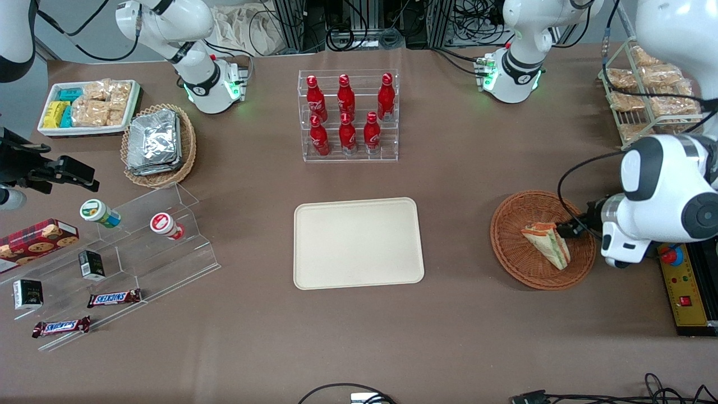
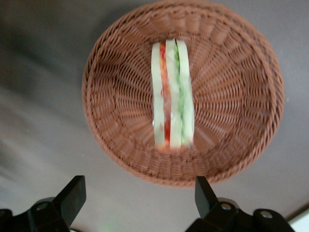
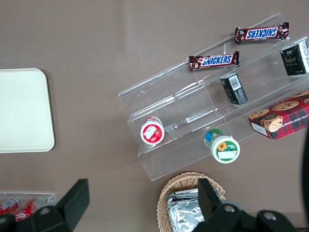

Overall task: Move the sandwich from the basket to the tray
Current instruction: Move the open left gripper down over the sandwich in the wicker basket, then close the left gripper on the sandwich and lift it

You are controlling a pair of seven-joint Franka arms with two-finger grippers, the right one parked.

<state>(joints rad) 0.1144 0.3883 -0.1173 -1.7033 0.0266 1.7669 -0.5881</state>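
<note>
Hand above basket, sandwich not yet gripped.
The sandwich (image 1: 547, 245) lies in the basket (image 1: 516, 258) on the desk (image 1: 449, 336), toward the working arm's end. The hand (image 2: 140, 195) hovers over the basket rim, fingers (image 2: 73, 195) spread wide, released, holding nothing. The tray (image 1: 358, 243) sits mid-desk, well apart.

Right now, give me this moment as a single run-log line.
phase: approach | tool: open, above basket edge | sandwich: lying in basket, not gripped | tray: nothing on it
</note>
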